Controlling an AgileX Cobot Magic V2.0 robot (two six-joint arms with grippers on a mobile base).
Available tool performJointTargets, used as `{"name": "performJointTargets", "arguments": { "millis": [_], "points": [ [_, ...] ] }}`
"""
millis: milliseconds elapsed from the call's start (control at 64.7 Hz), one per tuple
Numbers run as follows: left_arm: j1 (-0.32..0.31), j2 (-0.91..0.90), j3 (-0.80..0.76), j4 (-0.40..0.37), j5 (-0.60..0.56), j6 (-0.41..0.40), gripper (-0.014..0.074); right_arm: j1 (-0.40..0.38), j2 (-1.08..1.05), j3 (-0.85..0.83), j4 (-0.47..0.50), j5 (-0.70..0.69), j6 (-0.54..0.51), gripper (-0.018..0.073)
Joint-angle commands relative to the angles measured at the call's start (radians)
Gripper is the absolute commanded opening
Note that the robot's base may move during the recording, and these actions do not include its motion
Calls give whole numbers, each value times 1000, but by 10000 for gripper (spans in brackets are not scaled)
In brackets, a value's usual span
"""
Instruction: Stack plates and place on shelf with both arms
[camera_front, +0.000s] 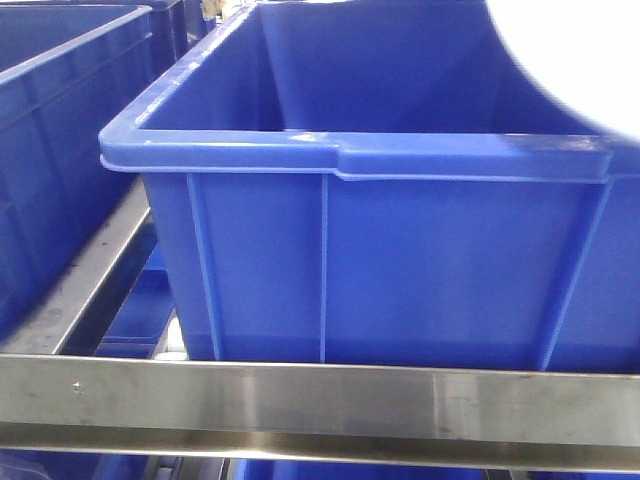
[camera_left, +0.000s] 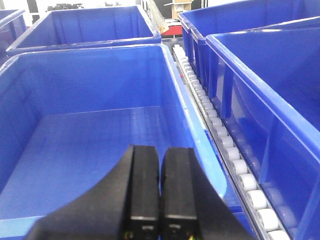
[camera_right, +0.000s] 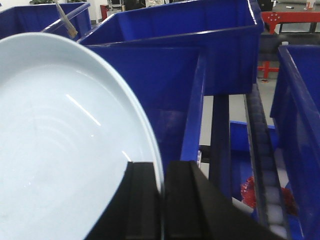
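- Right black gripper (camera_right: 162, 200) pinches the rim of a pale bluish-white glossy round plate (camera_right: 55, 150); stiff, slick and likely breakable, so an edge grip risks slipping.
- Left black gripper (camera_left: 160, 195) is clenched on nothing.
- Beyond: empty blue plastic crate (camera_left: 90, 145) on the brushed steel shelf rail (camera_front: 320, 405).

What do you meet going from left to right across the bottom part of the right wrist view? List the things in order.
Plate → right tool, shut on the plate's rim → dark upright post → roller track → blue crate wall.
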Motion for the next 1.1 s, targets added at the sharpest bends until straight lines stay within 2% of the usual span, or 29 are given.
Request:
{"name": "performJointTargets", "arguments": {
  "millis": [0, 186, 309, 448, 588, 649, 773, 881, 1067, 1082],
  "points": [
    [-1, 10, -31, -11, -92, -4, 82, 25, 111, -93, 10, -150, 1, 52],
    [-1, 10, -31, -11, -92, -4, 82, 111, 383, -180, 10, -329, 1, 52],
    [-1, 10, -31, -11, -92, -4, 82, 133, 560, -224, 9, -451, 1, 65],
    [-1, 10, -31, -11, -92, -4, 82, 133, 718, -269, 10, -587, 4, 163],
    [-1, 10, -31, -11, -92, -4, 82, 133, 811, -307, 10, -614, 32, 298],
    [-1, 10, -31, -11, -92, -4, 82, 133, 823, -311, 9, -638, 32, 313],
    [-1, 10, -31, -11, -92, -4, 82, 133, 807, -309, 9, -656, 32, 310],
    [-1, 10, -31, -11, -92, -4, 82, 132, 768, -305, 5, -611, 26, 281],
    [-1, 10, -31, -11, -92, -4, 82, 111, 657, -304, -29, -444, -19, 43],
    [-1, 10, -31, -11, -92, -4, 82, 109, 648, -301, -30, -425, -19, 43]
  ]
}}
